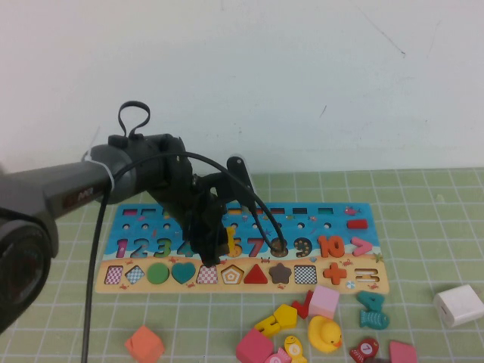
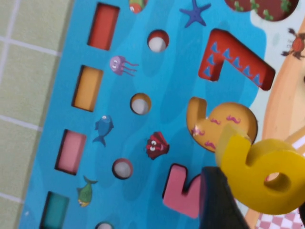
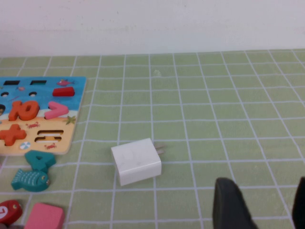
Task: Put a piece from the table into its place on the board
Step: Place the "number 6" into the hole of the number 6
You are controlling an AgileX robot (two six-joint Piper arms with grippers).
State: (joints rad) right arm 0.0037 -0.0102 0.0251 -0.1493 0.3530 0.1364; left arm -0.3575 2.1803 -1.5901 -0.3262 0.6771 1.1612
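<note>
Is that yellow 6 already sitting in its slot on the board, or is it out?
Out. The left gripper holds the yellow 6 above the board, and its orange slot shows uncovered. The right gripper is parked open by the white charger.

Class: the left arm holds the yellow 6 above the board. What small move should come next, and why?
Probably a small shift toward the empty 6-shaped recess, then down: the left gripper holds the yellow 6 beside it, above the board. The right gripper idles, open.

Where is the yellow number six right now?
The yellow six is held in the left gripper, just above the board by its empty six-shaped slot, between the pink five and red seven. The right gripper waits near the white charger.
</note>
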